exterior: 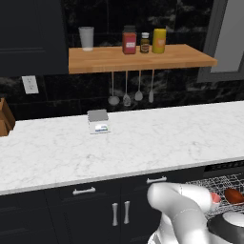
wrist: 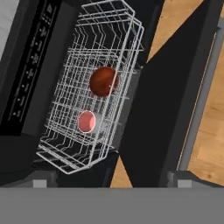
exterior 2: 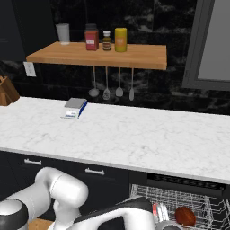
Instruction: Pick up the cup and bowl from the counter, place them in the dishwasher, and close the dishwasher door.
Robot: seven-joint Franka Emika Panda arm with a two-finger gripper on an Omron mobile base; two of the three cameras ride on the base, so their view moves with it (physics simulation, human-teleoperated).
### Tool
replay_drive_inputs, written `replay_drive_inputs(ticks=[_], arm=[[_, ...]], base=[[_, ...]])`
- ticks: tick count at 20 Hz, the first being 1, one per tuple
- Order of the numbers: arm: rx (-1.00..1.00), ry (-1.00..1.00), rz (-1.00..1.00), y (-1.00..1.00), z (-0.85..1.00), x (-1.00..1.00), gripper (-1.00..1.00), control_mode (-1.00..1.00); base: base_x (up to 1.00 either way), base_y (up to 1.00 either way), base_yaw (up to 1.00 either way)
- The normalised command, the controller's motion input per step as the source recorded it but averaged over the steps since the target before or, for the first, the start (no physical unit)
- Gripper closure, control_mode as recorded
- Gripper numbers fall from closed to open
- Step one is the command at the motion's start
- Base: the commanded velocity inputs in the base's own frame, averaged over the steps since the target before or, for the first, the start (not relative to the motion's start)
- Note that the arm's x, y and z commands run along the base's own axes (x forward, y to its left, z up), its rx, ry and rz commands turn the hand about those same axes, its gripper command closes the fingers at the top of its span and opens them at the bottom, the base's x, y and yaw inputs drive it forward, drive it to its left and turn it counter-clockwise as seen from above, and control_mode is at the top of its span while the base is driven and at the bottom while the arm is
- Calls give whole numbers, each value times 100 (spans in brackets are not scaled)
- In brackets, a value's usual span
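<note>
The dishwasher's (wrist: 39, 78) pulled-out wire rack (wrist: 94, 87) holds a reddish-brown bowl (wrist: 104, 81) and, just beside it, a cup (wrist: 87, 121) with a red inside. The dishwasher door (wrist: 162, 100) hangs open. The claw (wrist: 111, 186) is released above them, grasping nothing. A small scale (exterior: 98, 121) sits on the marble worktop (exterior: 143, 138).

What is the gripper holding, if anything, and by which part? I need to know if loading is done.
Nothing is held. The gripper is open above the rack, where the bowl and cup already sit.
</note>
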Motion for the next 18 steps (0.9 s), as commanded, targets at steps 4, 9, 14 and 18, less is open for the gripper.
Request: replay_drive_inputs(ticks=[4,9,14,18], arm=[[22,-8,13,8,-2,-51,-100,-100],[12,0,7,0,-13,-23,-100,-100],[2,-1,3,0,-35,0,-100,-100],[6,-14,0,6,-4,-39,-100,-100]], base=[[0,0,0],[0,0,0],[0,0,0],[0,0,0]])
